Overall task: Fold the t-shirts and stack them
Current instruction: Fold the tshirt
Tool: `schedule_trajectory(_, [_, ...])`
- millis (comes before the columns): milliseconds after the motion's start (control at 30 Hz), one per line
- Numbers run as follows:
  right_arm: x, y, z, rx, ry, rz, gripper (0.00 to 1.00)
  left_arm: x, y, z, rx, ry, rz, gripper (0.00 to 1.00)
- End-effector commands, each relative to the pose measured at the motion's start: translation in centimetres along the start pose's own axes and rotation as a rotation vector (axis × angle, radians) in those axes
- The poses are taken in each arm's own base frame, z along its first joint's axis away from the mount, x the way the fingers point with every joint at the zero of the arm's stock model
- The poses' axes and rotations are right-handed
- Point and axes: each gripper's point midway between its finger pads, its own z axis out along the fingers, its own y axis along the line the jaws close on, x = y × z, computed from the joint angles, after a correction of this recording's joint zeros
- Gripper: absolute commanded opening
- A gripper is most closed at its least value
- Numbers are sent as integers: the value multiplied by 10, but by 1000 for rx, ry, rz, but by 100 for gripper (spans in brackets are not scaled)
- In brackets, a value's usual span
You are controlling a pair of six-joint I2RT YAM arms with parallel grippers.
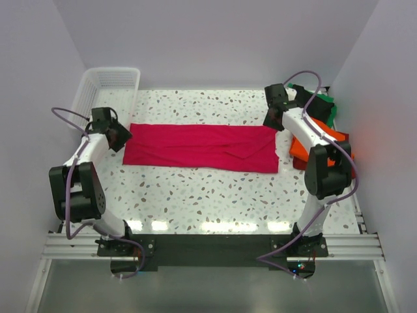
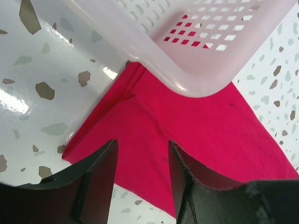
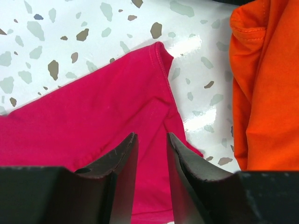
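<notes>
Lying flat across the middle of the top view, the crimson-pink t-shirt [image 1: 202, 147] is folded into a long band running left to right on the speckled desk [image 1: 195, 195]. A diagonal fold line shows near its right end. The left fingers [image 1: 119, 135] sit at the band's left end. The right fingers [image 1: 273, 117] sit over its upper right corner.

In the left wrist view the left fingers stand apart at the bottom of the frame, with a layered corner of the pink cloth showing in the gap and beyond it. In the right wrist view the right fingers are close but not together. A narrow slot of pink cloth shows between them, and the hemmed corner of the shirt lies just ahead. Whether either pair touches the cloth cannot be told.

At the right edge of the top view an orange t-shirt [image 1: 305, 149] lies bunched just beside the band, with a strip of bare desk between them. A green t-shirt [image 1: 326, 107] sits behind it. A white mesh basket [image 1: 107, 81] stands at the upper left.
</notes>
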Motion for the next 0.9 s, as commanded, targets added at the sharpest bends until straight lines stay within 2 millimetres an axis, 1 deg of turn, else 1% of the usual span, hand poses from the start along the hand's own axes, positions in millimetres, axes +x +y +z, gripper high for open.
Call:
schedule_trajectory(0, [-38,14,-13,-60,-103,20,36,-2,-8,-18,51,-38,39,52])
schedule_trajectory(67, [-36,20,-16,-100,-89,1,35,3,-11,-21,75,-24,48,52])
schedule_trajectory(133, [-25,25,-19,-142,-51,-24,33,7,-12,-25,90,-20,54,52])
schedule_trajectory(167, [-21,31,-25,-183,-37,-34,33,10,-13,-25,97,-16,59,52])
schedule_trajectory(200, [-9,30,-24,-193,-11,-44,32,12,-13,-27,105,-15,60,52])
schedule_trajectory(267, [2,39,-35,-259,14,-59,32,19,-15,-28,116,1,69,52])
schedule_trajectory(300, [13,40,-37,-271,47,-68,32,22,-14,-27,115,10,72,52])
schedule_trajectory(367, [27,48,-43,-311,89,-74,32,26,-16,-28,118,17,78,51])
schedule_trajectory(433, [46,61,-51,-380,132,-94,32,31,-14,-28,115,26,79,51])
schedule_trajectory(567, [74,82,-65,-446,181,-152,32,36,-16,-27,117,38,88,51])
schedule_trajectory(600, [80,85,-66,-448,190,-167,32,37,-16,-28,117,40,91,51])
schedule_trajectory(633, [90,90,-68,-453,207,-190,31,38,-16,-27,115,42,89,51])
schedule_trajectory(667, [95,92,-68,-451,217,-185,32,37,-17,-28,117,40,91,51])
schedule_trajectory(733, [108,92,-62,-441,244,-190,32,39,-16,-27,114,46,94,51])
schedule_trajectory(867, [124,90,-54,-420,281,-192,36,40,-14,-28,108,48,99,51])
